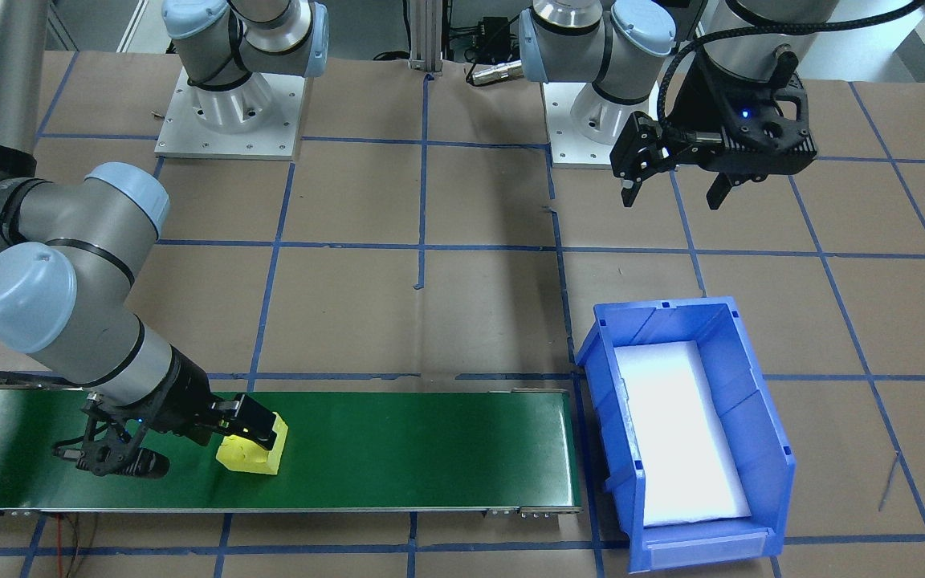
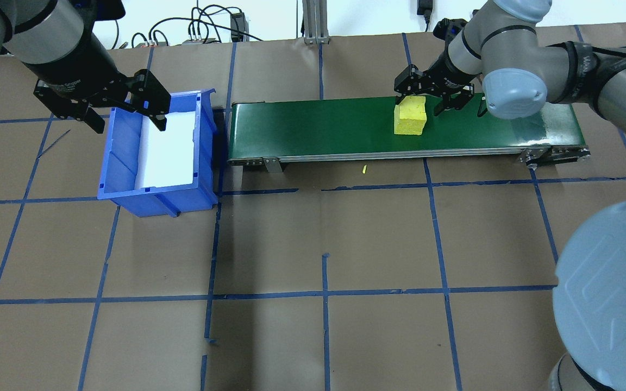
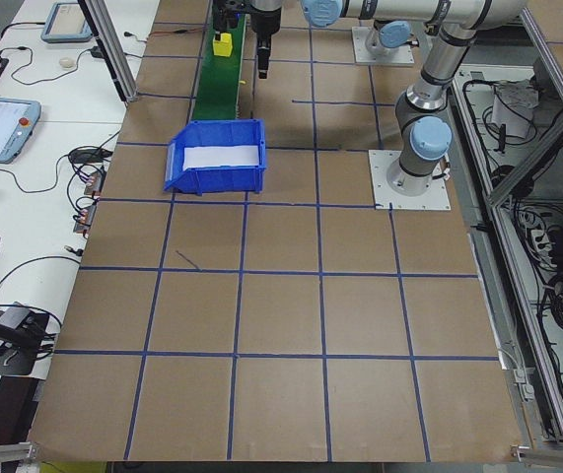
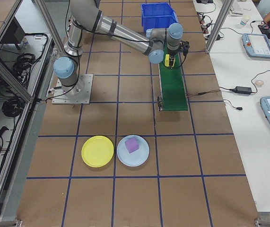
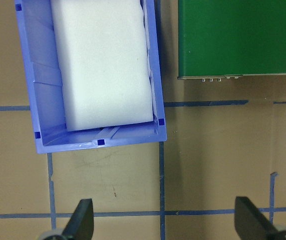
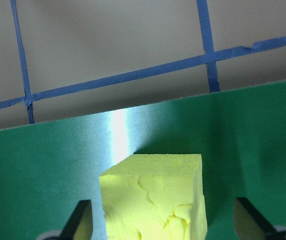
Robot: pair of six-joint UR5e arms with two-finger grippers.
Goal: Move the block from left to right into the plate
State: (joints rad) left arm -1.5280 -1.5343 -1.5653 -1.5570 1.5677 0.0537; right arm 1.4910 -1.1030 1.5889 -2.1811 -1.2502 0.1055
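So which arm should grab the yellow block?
The right. Its gripper is open around the block on the belt, while the left gripper hangs open over the blue bin.

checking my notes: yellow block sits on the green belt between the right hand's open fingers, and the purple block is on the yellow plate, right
One slip: the purple block lies on the light blue plate, not the yellow plate, which is bare, as the exterior right view shows. The yellow block does sit on the green belt between the right hand's open fingers.
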